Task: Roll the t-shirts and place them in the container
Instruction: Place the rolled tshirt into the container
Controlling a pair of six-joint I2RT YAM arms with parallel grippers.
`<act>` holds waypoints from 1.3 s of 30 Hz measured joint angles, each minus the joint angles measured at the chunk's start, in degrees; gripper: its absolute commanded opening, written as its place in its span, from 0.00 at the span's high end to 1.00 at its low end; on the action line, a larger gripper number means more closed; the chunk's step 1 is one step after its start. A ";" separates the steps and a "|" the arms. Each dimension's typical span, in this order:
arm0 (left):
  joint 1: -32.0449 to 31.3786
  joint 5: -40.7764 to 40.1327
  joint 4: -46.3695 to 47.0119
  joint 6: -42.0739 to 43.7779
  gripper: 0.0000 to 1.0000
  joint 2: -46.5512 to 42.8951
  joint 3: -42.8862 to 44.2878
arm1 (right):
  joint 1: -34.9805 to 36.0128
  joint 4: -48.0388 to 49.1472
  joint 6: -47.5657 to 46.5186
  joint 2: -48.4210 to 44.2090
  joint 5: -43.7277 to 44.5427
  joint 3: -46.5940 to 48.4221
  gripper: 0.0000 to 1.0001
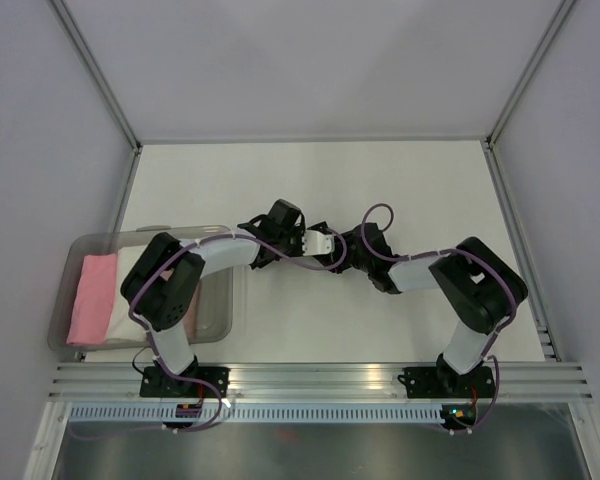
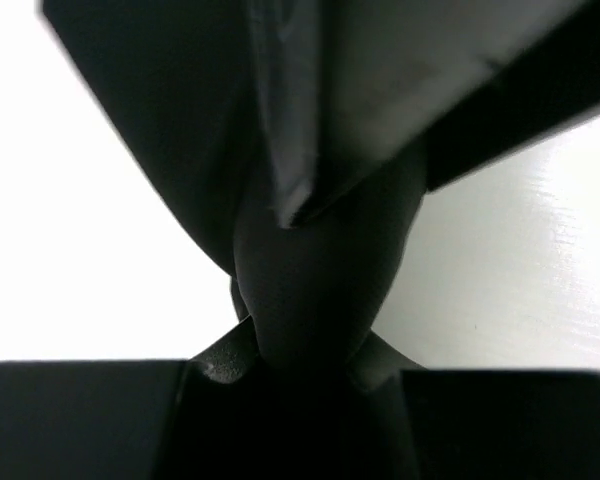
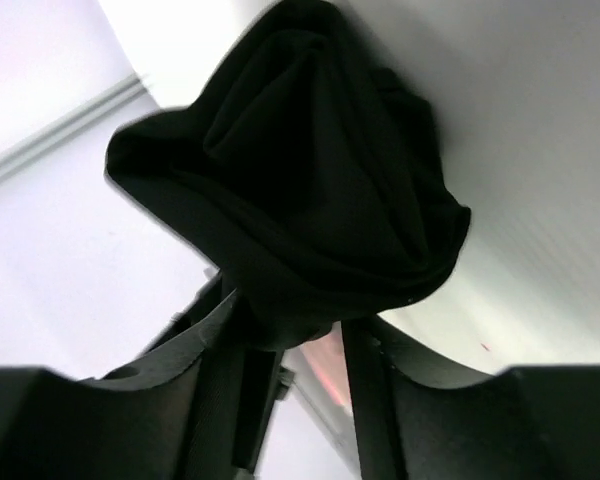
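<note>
Black shirt [image 3: 300,180], soft and floppy: we see left fingers [image 2: 212,368] pinching a fold; right fingers [image 3: 205,350], cannot tell. Best gripped along an edge.

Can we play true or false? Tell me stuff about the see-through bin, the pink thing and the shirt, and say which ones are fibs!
1. The bin sits on the robot's left side of the table. True.
2. A pink roll lies inside the bin. True.
3. The t-shirt in the right wrist view is white. False: it is black.
4. That t-shirt lies spread out flat. False: it is bunched up in a lump.
</note>
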 measured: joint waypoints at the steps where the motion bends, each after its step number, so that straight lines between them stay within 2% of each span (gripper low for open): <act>1: 0.13 0.17 -1.36 -0.85 0.98 0.04 1.01 | -0.02 -2.32 -1.68 -0.90 0.15 0.46 0.48; 2: 0.22 0.44 -2.34 -1.57 0.98 0.07 1.81 | -0.09 -5.01 -3.48 -2.10 0.63 1.07 0.45; 8: 0.57 4.66 -9.25 -8.94 0.98 0.04 8.41 | -3.13 -21.81 -15.85 -13.27 4.63 2.69 0.43; 13: 2.47 4.48 -16.13 -15.67 0.98 0.20 10.49 | -8.46 -27.67 -23.23 -22.62 7.67 1.53 0.44; 21: 4.31 4.90 -25.03 -23.65 0.97 1.07 12.55 | -9.77 -31.95 -29.92 -25.66 11.06 -0.33 0.44; 30: 7.39 5.95 -31.41 -29.29 0.96 0.02 21.31 | -9.77 -34.75 -37.09 -25.68 12.11 1.49 0.44; 34: 11.17 5.09 -33.97 -31.85 0.94 -4.63 21.62 | -9.77 -34.75 -38.40 -25.68 12.44 1.70 0.44; 39: 16.39 -0.09 -36.20 -34.07 0.94 -16.31 19.89 | -9.77 -34.16 -38.75 -25.68 12.46 1.62 0.44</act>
